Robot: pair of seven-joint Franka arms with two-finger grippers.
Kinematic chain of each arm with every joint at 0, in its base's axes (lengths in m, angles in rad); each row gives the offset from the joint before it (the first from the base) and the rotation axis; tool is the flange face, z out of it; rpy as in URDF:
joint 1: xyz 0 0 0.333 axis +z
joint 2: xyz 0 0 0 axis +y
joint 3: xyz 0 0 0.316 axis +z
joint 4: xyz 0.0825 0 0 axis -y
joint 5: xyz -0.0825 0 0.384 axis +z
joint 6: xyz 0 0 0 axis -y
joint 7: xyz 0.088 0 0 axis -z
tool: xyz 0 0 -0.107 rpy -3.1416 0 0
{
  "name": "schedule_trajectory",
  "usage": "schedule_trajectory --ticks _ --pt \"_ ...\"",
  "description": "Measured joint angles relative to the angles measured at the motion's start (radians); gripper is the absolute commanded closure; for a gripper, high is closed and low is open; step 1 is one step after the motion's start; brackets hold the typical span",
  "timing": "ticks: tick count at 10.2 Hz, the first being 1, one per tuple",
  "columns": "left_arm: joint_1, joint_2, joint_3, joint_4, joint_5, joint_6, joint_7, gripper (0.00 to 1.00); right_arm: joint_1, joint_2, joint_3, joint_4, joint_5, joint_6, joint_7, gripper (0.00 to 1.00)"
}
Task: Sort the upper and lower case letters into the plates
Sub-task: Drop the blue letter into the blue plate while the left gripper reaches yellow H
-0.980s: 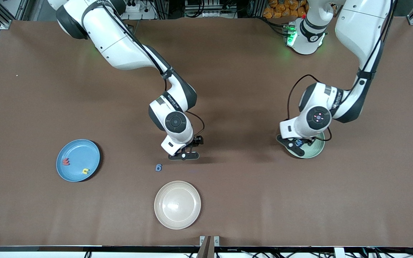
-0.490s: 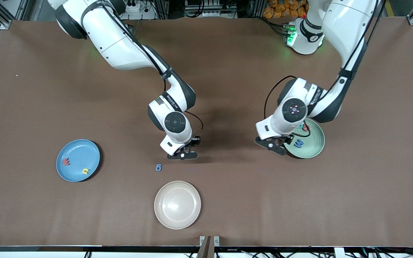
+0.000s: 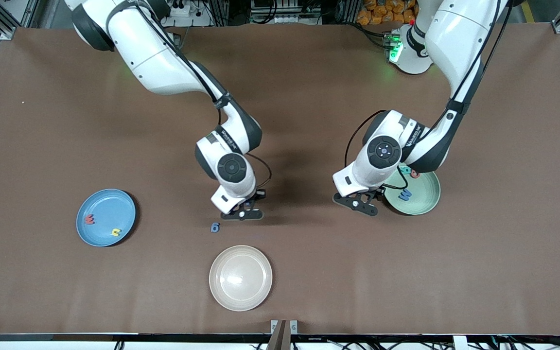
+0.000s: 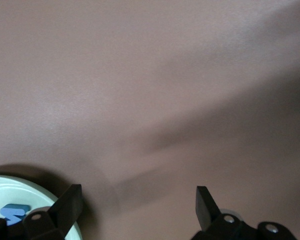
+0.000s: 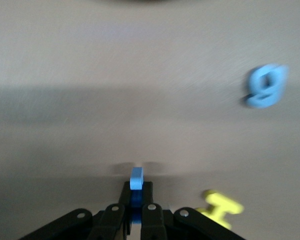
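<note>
Matt brown table covering (image 3: 309,272), glossy cream plate (image 3: 260,291), glossy white arm shells (image 3: 158,63)

A blue plate (image 3: 106,217) at the frame's lower left holds a red letter (image 3: 89,219) and a yellow one (image 3: 115,232). The mint plate (image 3: 423,197) at right carries a blue W (image 3: 405,195) (teal and red pieces (image 3: 410,171) peek at its rim). A blue g (image 3: 215,227) lies flat at centre.

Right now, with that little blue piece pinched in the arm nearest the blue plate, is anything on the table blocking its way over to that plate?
Nothing visible does. The right gripper is shut on a small blue letter. Between it and the blue plate lies only a yellow letter on the brown table. The loose blue "g" sits nearer the front camera, off that line.
</note>
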Motion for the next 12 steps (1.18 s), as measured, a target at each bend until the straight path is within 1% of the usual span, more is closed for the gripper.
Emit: schedule_trajectory --ticks 1,2,4,5,6,8,9,10,12 --pt "0.003 0.001 0.003 0.0 0.0 0.0 -0.001 0.0 -0.016 -0.035 -0.026 0.005 0.0 -0.026 -0.003 1.0" --pt "0.007 0.002 0.004 0.0 0.0 0.0 -0.001 0.0 -0.06 -0.077 -0.038 0.01 0.0 -0.062 -0.037 1.0" --pt "0.006 0.006 0.003 0.001 0.001 0.0 -0.001 0.0 -0.197 -0.15 -0.038 0.01 0.0 -0.182 -0.193 1.0" --pt "-0.002 0.014 0.002 0.003 0.001 0.0 -0.001 0.0 -0.265 -0.165 -0.044 0.008 -0.002 -0.235 -0.239 1.0" --pt "-0.02 0.029 0.001 0.019 0.001 0.003 -0.002 0.0 -0.32 -0.166 -0.067 0.001 -0.004 -0.256 -0.256 1.0" --pt "-0.08 0.094 -0.001 0.103 0.001 0.012 -0.041 0.0 -0.449 -0.161 -0.091 -0.034 -0.009 -0.263 -0.288 1.0" --pt "-0.123 0.138 -0.001 0.157 0.001 0.039 -0.073 0.0 -0.514 -0.157 -0.092 -0.047 -0.01 -0.263 -0.319 0.48" --pt "-0.168 0.181 -0.001 0.208 0.001 0.09 -0.115 0.0 -0.562 -0.156 -0.092 -0.053 -0.011 -0.263 -0.341 0.0" --pt "-0.252 0.247 0.008 0.262 0.002 0.276 -0.185 0.0 -0.597 -0.156 -0.091 -0.055 -0.011 -0.263 -0.346 0.0"
